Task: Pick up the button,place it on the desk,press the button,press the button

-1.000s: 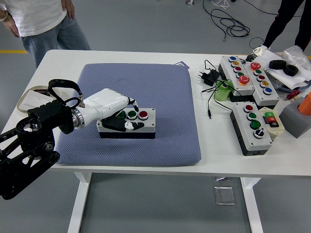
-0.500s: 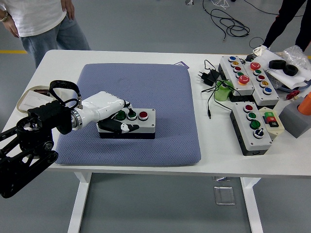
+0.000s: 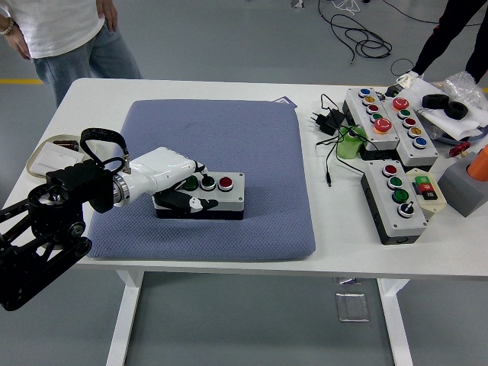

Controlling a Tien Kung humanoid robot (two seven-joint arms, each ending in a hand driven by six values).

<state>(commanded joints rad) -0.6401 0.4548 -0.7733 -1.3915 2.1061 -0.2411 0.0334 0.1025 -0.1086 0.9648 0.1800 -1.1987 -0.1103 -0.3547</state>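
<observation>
The button box (image 3: 204, 194) lay flat on the blue-grey mat (image 3: 252, 145), near the mat's middle, a little toward its front edge, with three buttons in a row on its top — a green one (image 3: 190, 183), a dark one (image 3: 207, 183) and a red one (image 3: 225, 183). The left hand (image 3: 169, 177), white-shelled with dark fingers, was laid over the box's 9 o'clock end; its fingers (image 3: 191, 203) were curled loosely across the top and front edge, near the green button, but a firm grip on the box was not evident, and whether a fingertip rested on a button could not be told. The right arm was not seen. Since the box sat settled on the mat, the picking and placing were judged done, and the pressing step was judged to be in hand. The next move was judged to call for one fingertip to be lined up over a button cap and driven straight down, without the box being pushed toward 3 o'clock. Other button boxes (image 3: 396, 200) lay well apart at 3 o'clock on the white table (image 3: 229, 90), and a person (image 3: 57, 30) stood at 11 o'clock, hands off the table.
</observation>
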